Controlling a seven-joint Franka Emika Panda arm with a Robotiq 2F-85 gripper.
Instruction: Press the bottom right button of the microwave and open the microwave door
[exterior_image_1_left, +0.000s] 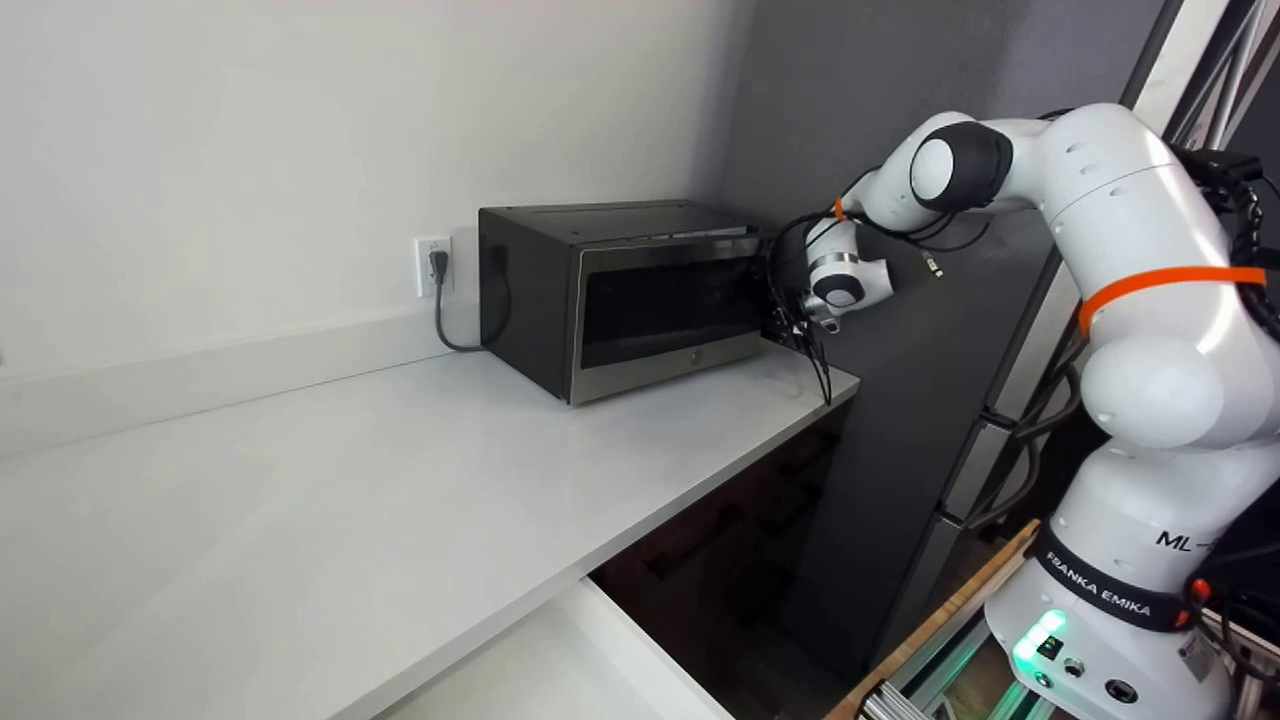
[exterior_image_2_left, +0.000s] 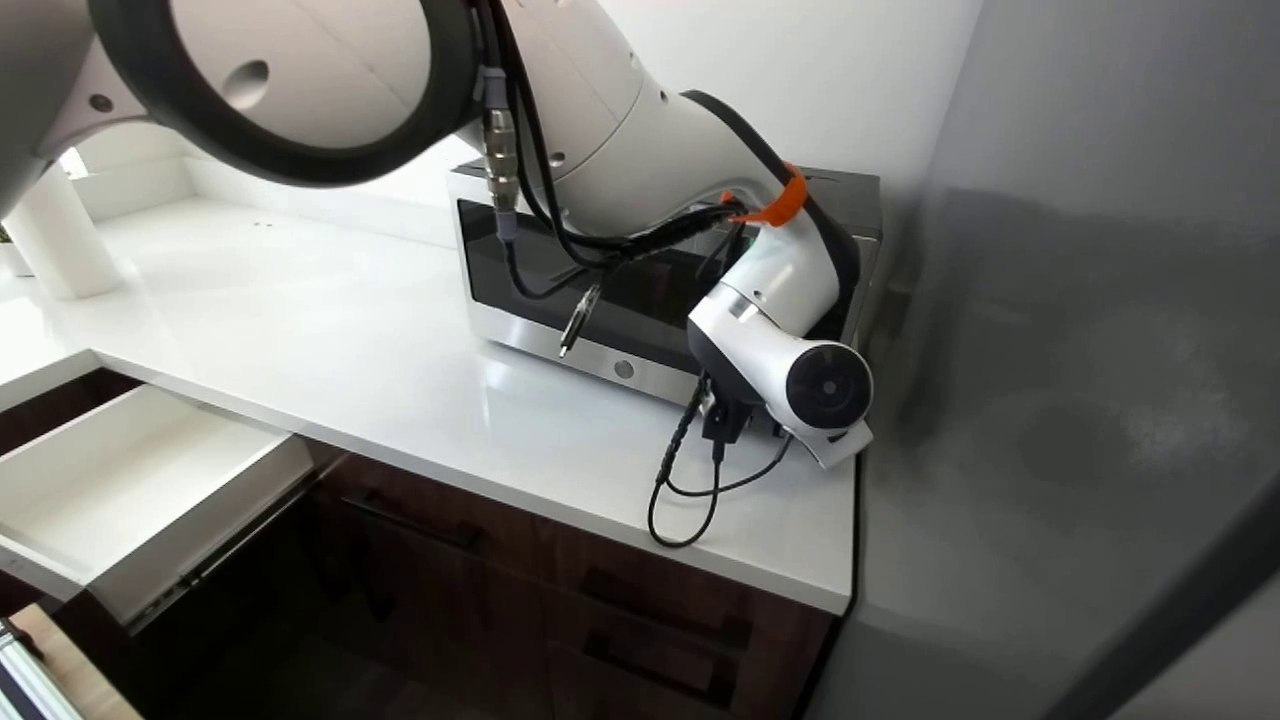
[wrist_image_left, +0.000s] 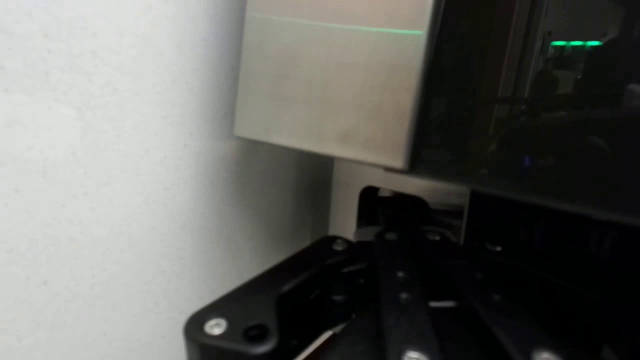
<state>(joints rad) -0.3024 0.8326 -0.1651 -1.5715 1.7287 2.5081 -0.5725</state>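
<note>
The dark microwave (exterior_image_1_left: 525, 300) stands at the counter's end, and its door (exterior_image_1_left: 660, 310) shows in both exterior views. In the wrist view the edge of the door (wrist_image_left: 330, 95) stands forward of the narrow control strip (wrist_image_left: 540, 230), leaving it slightly ajar. At the foot of that strip, a silver corner (wrist_image_left: 345, 200) has a dark rounded recess (wrist_image_left: 367, 205). My shut gripper (wrist_image_left: 400, 202) has its fingertips at this recess, beside the door's free edge, with nothing held. The bottom right button itself cannot be made out behind the fingers. Arm and cables hide most of the gripper in both exterior views.
A grey panel (exterior_image_2_left: 1050, 300) rises close beside the arm and the counter's end. Loose cables (exterior_image_2_left: 680, 540) hang from the wrist over the white counter (exterior_image_1_left: 400, 480). A drawer (exterior_image_2_left: 150, 470) is pulled out beneath the counter. The microwave's cord runs to an outlet (exterior_image_1_left: 425, 270).
</note>
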